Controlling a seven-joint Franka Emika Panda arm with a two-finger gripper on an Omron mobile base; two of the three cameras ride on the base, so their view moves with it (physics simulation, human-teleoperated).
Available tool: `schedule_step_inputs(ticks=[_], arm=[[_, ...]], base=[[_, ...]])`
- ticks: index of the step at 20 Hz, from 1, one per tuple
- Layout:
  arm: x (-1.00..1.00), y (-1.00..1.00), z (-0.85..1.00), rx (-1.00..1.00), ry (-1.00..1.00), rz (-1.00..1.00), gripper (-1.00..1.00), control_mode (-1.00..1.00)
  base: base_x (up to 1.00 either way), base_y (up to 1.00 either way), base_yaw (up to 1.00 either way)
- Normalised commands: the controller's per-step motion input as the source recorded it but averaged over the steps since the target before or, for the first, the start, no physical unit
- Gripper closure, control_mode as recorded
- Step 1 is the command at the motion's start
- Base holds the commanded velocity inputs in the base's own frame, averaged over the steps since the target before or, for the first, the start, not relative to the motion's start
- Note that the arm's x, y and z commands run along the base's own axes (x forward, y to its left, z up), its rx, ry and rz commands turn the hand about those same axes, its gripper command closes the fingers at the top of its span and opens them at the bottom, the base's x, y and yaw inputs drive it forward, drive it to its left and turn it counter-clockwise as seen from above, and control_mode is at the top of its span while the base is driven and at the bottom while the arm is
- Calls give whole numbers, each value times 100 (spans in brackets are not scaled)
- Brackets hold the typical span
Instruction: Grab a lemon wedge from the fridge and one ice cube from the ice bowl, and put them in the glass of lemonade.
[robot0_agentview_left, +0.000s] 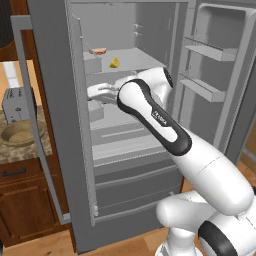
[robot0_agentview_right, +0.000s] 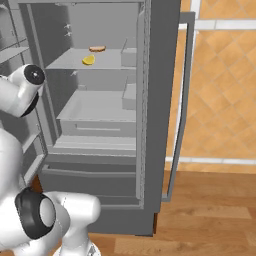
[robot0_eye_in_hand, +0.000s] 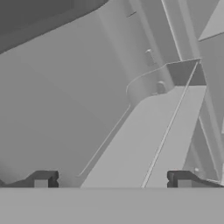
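While the fridge (robot0_agentview_left: 60, 125) stands open, lemon wedge (robot0_agentview_left: 115, 63) lies unpicked on the upper shelf (robot0_agentview_right: 107, 60) beside a small brown item (robot0_agentview_left: 98, 51), pincer (robot0_eye_in_hand: 112, 181) spread wide and empty below it, ice bowl (robot0_agentview_left: 21, 134) on the worktop (robot0_agentview_left: 10, 150) untouched.

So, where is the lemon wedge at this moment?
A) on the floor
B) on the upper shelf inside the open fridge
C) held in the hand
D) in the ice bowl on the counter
B: the lemon wedge lies on the upper shelf of the open fridge, next to a small brown item, while the hand is open with nothing between its fingertips.
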Motion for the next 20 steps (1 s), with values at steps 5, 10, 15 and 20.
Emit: schedule_step_inputs(ticks=[5, 10, 15, 20], arm=[[-22, -75, 58, 1, 9, 0, -100, -100], [-8, -85, 11, -6, 7, 0, -100, -100], [-17, -47, 0, -39, 0, -4, -100, -100], [-38, -62, -4, -35, 3, -16, -100, -100]], base=[[0, 0, 0], [0, 0, 0], [0, 0, 0], [0, 0, 0]])
